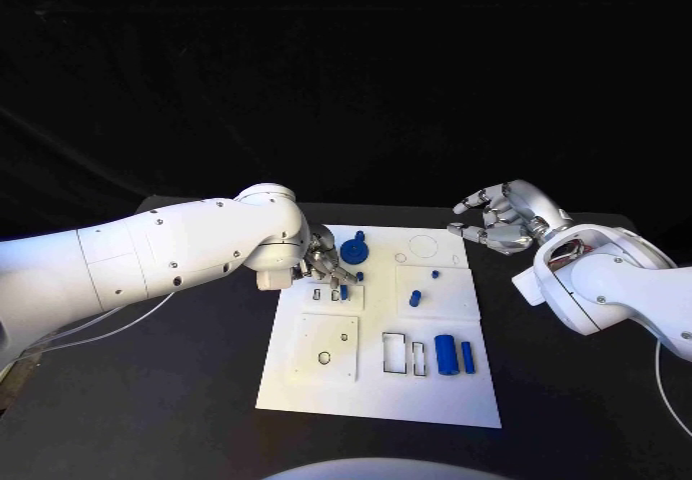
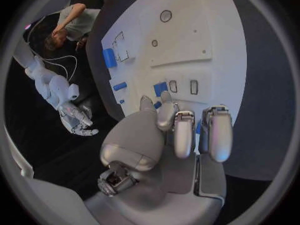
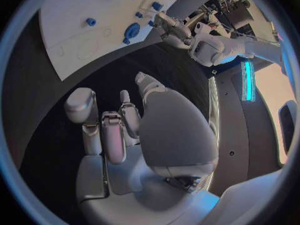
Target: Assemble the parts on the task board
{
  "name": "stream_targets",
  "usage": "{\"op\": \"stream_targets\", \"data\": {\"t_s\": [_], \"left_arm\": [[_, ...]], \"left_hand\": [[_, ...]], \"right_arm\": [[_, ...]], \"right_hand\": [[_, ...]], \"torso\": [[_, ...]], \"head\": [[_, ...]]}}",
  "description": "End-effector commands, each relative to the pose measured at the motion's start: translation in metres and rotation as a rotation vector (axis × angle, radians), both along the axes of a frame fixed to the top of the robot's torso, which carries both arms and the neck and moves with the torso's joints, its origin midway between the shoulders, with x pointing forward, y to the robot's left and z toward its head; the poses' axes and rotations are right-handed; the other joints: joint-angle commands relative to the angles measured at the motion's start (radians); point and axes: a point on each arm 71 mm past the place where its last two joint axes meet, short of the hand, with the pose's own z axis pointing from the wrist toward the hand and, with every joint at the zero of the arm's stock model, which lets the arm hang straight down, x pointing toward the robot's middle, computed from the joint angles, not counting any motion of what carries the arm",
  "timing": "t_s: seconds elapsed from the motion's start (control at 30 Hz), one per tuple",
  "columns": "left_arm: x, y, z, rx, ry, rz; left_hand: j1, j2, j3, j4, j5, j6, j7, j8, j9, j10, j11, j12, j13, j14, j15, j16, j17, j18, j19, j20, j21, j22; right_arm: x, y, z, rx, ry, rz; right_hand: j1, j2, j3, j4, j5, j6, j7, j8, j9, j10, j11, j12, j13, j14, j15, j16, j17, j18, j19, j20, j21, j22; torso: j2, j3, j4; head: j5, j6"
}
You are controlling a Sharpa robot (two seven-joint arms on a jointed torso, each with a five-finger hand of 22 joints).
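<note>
From the head view, the white task board (image 1: 378, 400) lay mid-table, and the left hand (image 1: 326, 265) hung over its upper left part, fingers down at a small blue part (image 1: 343, 292) by the slots; whether it gripped it I could not tell. The right hand (image 1: 498, 218) hovered off the board's far right corner, fingers curled, holding nothing. The left wrist view showed the left hand's fingers (image 2: 184, 135) bent over blue parts (image 2: 160, 89). The right wrist view showed the right hand (image 3: 125, 125) empty above the black table (image 3: 37, 100).
</note>
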Motion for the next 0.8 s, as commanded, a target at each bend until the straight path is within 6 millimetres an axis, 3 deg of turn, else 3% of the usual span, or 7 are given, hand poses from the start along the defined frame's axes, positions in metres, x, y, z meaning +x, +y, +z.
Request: {"op": "stream_targets", "data": {"t_s": [0.03,0.2,0.47,0.8], "left_arm": [[-0.0007,-0.0032,-0.0007,0.024,0.011,-0.025],[0.0,-0.0048,-0.0017,0.024,0.009,-0.023],[-0.0006,-0.0057,-0.0031,0.026,0.018,-0.027],[-0.0021,-0.0061,-0.004,0.036,0.035,-0.042]], "left_hand": [[-0.003,-0.003,-0.024,0.004,0.026,-0.017,0.003,-0.001,-0.002,0.011,-0.012,0.121,0.149,0.102,-0.003,0.003,0.263,-0.011,0.04,-0.002,0.006,0.152],[-0.002,-0.004,-0.024,0.005,0.048,-0.034,0.008,-0.015,-0.012,0.004,-0.008,0.119,0.142,0.102,0.0,0.003,0.263,-0.011,0.038,0.0,0.006,0.152],[-0.009,-0.003,-0.024,0.005,0.05,-0.068,0.028,-0.079,-0.068,-0.007,0.009,0.115,0.13,0.102,0.014,0.003,0.263,-0.011,0.038,0.013,0.006,0.155],[-0.018,-0.004,-0.025,0.005,0.044,-0.061,0.031,-0.095,-0.088,-0.014,0.012,0.109,0.12,0.102,0.017,0.003,0.263,-0.011,0.037,0.016,0.005,0.155]], "right_arm": [[-0.0001,0.0011,-0.0017,-0.018,0.013,0.01],[0.0,0.0011,-0.0022,-0.02,0.015,0.009],[0.0005,0.0007,-0.003,-0.022,0.018,0.006],[0.0008,0.0002,-0.0039,-0.024,0.021,0.003]], "right_hand": [[0.003,-0.011,-0.001,0.008,0.005,-0.006,0.0,0.006,0.001,-0.005,-0.004,-0.004,-0.001,0.082,-0.003,-0.007,0.175,0.015,-0.007,0.003,-0.005,-0.001],[0.003,-0.012,0.0,0.009,0.007,-0.006,0.0,0.006,0.002,-0.005,-0.004,-0.004,-0.001,0.082,-0.003,-0.007,0.175,0.015,-0.007,0.003,-0.006,-0.001],[0.003,-0.012,0.001,0.01,0.009,-0.006,0.0,0.007,0.002,-0.005,-0.004,-0.004,-0.001,0.082,-0.003,-0.007,0.175,0.015,-0.008,0.003,-0.007,-0.002],[0.003,-0.012,0.001,0.01,0.009,-0.006,0.0,0.007,0.002,-0.005,-0.004,-0.004,-0.001,0.082,-0.003,-0.007,0.175,0.015,-0.008,0.003,-0.007,-0.002]], "torso": [[0.0,-0.0001,-0.0008],[0.001,0.0001,-0.0006],[0.0,0.0001,-0.0002],[0.0,0.0003,-0.0005]], "head": [[0.001,-0.001],[0.001,-0.003],[0.001,-0.008],[0.001,-0.01]]}}
